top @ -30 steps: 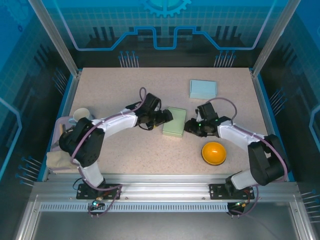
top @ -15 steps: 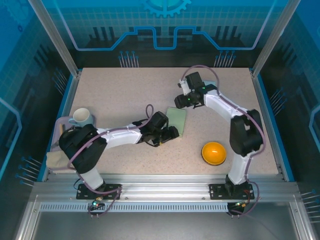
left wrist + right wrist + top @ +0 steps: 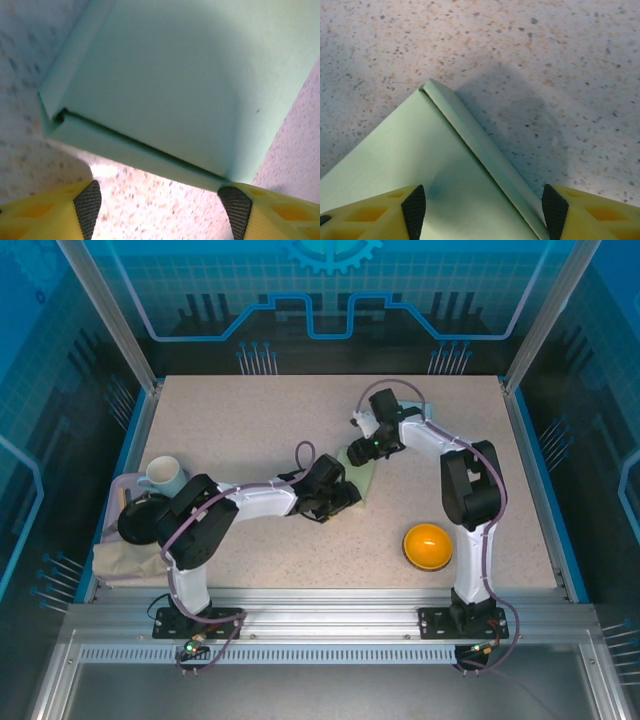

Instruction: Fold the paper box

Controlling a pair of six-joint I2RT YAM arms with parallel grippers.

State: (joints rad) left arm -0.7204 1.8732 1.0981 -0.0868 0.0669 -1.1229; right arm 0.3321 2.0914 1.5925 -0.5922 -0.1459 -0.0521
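Top external, table [image 3: 250, 420]: speckled; box [image 3: 358, 478] lay near its centre, between the two arms' tips.
Box: pale green, folded, side walls standing and top closed; judged light, thin, easily creased and slippery; best taken at a side edge.
Left gripper [image 3: 161, 202]: fingers wide, box edge just ahead, nothing held.
Right gripper [image 3: 484, 206]: fingers wide over a box corner, nothing held.
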